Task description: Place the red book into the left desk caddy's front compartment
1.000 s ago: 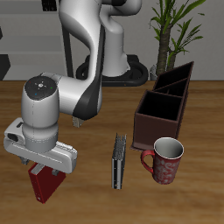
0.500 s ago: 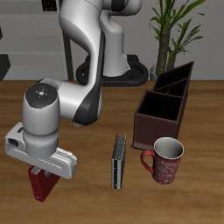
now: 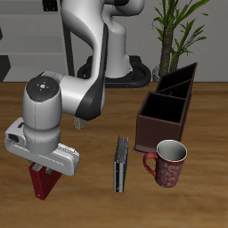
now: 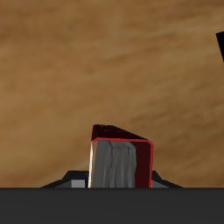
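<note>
The gripper [image 3: 43,171] hangs over the table [image 3: 89,200] near its front edge, at the far end from the caddy, pointing straight down. It is closed on the red book [image 3: 41,183], pinching the book's upper end so that the dark-red cover hangs below the fingers with its lower corner close above the wood; whether that corner touches the table cannot be told. In the wrist view the red book [image 4: 120,162] sits right up against the gripper body, its pale grey page edges framed by the red cover, with bare wood grain behind it.

Farther along the table, about midway across, a dark book with a blue-grey spine [image 3: 120,164] stands on edge, apart from the gripper. Just beyond it a red-patterned mug [image 3: 168,164] stands upright with its handle turned toward that book. Directly behind the mug, close to or touching it, is the left desk caddy [image 3: 166,115], a dark reddish-brown wooden box with black-lined open compartments and tall slanted dividers toward the back. A potted plant [image 3: 174,31] rises behind the caddy, beside the robot's base [image 3: 111,69].
</note>
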### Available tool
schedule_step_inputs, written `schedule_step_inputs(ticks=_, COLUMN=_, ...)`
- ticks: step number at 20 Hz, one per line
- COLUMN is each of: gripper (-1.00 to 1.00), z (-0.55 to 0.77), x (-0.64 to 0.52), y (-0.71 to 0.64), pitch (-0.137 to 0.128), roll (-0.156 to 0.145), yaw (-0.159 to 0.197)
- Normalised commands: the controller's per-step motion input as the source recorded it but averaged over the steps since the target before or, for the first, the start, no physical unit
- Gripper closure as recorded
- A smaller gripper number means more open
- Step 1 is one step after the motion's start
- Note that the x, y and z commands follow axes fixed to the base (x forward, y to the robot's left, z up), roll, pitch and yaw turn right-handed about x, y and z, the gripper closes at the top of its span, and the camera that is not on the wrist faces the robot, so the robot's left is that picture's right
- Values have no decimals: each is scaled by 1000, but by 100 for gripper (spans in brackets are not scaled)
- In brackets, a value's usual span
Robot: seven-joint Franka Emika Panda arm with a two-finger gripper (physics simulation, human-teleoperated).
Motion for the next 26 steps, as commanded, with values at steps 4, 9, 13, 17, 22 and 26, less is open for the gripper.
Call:
schedule_step_inputs(ticks=4, gripper=100, z=401, x=-318, y=-75, pitch=-36, roll=-32, yaw=9)
schedule_step_inputs(ticks=9, gripper=100, z=243, x=-257, y=-52, pitch=-8, roll=-2, yaw=11)
schedule_step_inputs(ticks=13, gripper=100, z=377, x=-524, y=130, pitch=-16, roll=54, yaw=19)
schedule_step_inputs(ticks=17, gripper=100, z=310, x=-528, y=52, pitch=-22, roll=21, yaw=65)
schedule_step_inputs(ticks=22, gripper=100, z=235, x=-490, y=89, pitch=-27, roll=25, yaw=49)
schedule_step_inputs(ticks=26, gripper=100, z=197, x=-388, y=122, pitch=-39, roll=34, yaw=38)
